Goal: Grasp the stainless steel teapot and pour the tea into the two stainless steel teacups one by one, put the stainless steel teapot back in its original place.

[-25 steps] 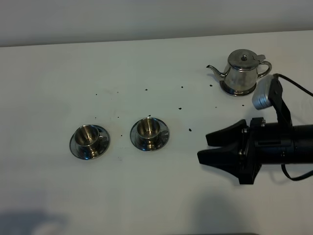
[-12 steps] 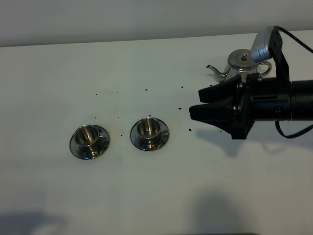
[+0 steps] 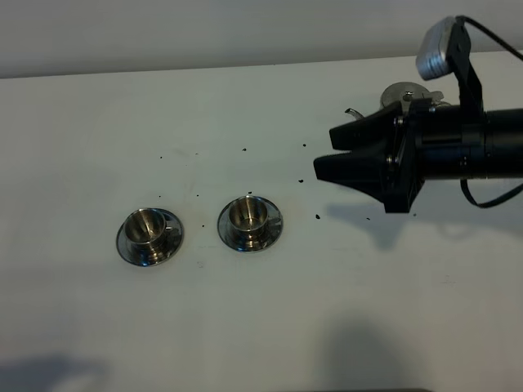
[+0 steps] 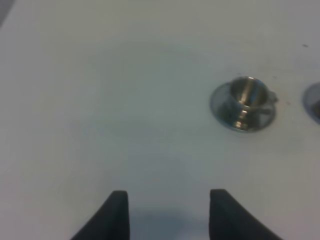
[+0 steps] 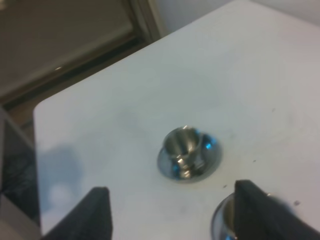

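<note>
Steel teapot (image 3: pixel 403 92): one. It stands at the far right of the table (image 3: pixel 245 327), mostly hidden behind the right gripper in the high view. Only its lid and spout tip show.
Why there: it looks not yet lifted, sitting where it starts. The coaster under it cannot be seen.
Cups: two, a left cup (image 3: pixel 149 233) and a right cup (image 3: pixel 249 219). They sit side by side near the table's middle, close to each other but apart, and well away from the teapot.
Why so: both stand upright, mouths up, each on its own saucer, so a pour can drop straight in. No tea shows in them.
Saucers: two, one under each cup.
Right gripper (image 3: pixel 325 152): one. Its jaws are spread wide with nothing between them. It lies level across the teapot's place, fingertips toward the cups. Whether it touches the teapot I cannot tell.
Why so: my guess is that it is lining up for the grasp, since wide jaws suit a loop handle.
Left gripper (image 4: pixel 168 196): one. Its fingers are parted and empty over bare table, with the left cup ahead of it.
Why so: it is probably parked clear, as the pouring falls to the other arm.
Specks (image 3: pixel 317 216): many small dark ones scattered between the cups and the teapot, too fine to count surely.
</note>
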You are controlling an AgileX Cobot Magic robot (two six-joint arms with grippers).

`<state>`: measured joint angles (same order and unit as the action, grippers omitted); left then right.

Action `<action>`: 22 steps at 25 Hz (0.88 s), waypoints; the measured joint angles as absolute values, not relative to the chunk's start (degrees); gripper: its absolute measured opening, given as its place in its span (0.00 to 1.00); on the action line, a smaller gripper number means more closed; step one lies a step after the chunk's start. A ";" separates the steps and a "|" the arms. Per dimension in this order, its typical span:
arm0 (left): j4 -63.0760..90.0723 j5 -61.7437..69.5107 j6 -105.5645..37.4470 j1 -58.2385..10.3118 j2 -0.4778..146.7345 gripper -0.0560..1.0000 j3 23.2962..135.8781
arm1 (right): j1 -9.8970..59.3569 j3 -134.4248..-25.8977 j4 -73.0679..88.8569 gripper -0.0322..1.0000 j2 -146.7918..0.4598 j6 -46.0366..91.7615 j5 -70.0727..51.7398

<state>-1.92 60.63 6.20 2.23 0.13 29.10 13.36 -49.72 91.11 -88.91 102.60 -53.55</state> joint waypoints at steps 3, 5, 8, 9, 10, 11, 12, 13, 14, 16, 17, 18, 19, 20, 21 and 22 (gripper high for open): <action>-1.92 60.63 6.20 3.11 0.13 0.44 29.10 | 13.36 -52.76 88.77 0.53 -88.91 102.30 -51.79; -1.92 60.63 6.20 3.16 0.13 0.44 29.10 | 13.36 -55.05 85.79 0.53 -88.91 101.52 -49.56; -1.92 60.63 6.20 3.16 0.13 0.44 29.10 | 13.36 -59.18 79.40 0.53 -88.91 98.97 -45.56; -1.92 60.63 6.18 3.16 0.13 0.44 29.10 | 13.36 -60.76 76.63 0.53 -88.91 97.29 -44.19; -1.92 60.63 6.18 3.16 0.13 0.44 29.10 | 13.36 -62.36 73.45 0.53 -88.91 95.26 -43.06; -1.92 60.63 6.18 3.16 0.13 0.44 29.10 | 13.36 -63.68 70.01 0.53 -88.91 93.50 -42.21; -1.92 60.63 6.18 3.16 0.13 0.44 29.10 | 13.36 -65.22 66.93 0.53 -88.93 91.21 -41.42; -1.92 60.63 6.18 3.16 0.13 0.44 29.10 | 13.36 -66.69 63.11 0.53 -88.98 88.86 -40.99; -1.92 60.63 6.18 3.16 0.13 0.44 29.10 | 13.36 -68.12 59.27 0.53 -89.09 86.60 -40.90; -1.92 60.63 6.18 3.16 0.13 0.44 29.10 | 13.36 -70.64 52.51 0.53 -89.77 82.79 -40.96; -1.92 60.63 6.18 3.16 0.13 0.44 29.10 | 13.36 -71.93 49.05 0.53 -90.53 80.97 -41.14; -1.92 60.63 6.18 3.16 0.13 0.44 29.10 | 13.36 -72.92 45.61 0.53 -91.54 79.41 -41.32; -1.92 60.63 6.18 3.16 0.13 0.44 29.10 | 13.36 -74.10 42.95 0.53 -92.60 78.30 -41.57; -1.92 60.63 6.18 3.16 0.13 0.44 29.10 | 13.36 -75.28 40.21 0.53 -94.10 77.12 -41.87; -1.92 60.63 6.18 3.16 0.13 0.44 29.10 | 13.36 -76.51 37.86 0.53 -95.71 75.92 -42.29; -1.92 60.63 6.18 3.16 0.13 0.44 29.10 | 13.36 -77.55 35.71 0.53 -97.09 74.97 -42.79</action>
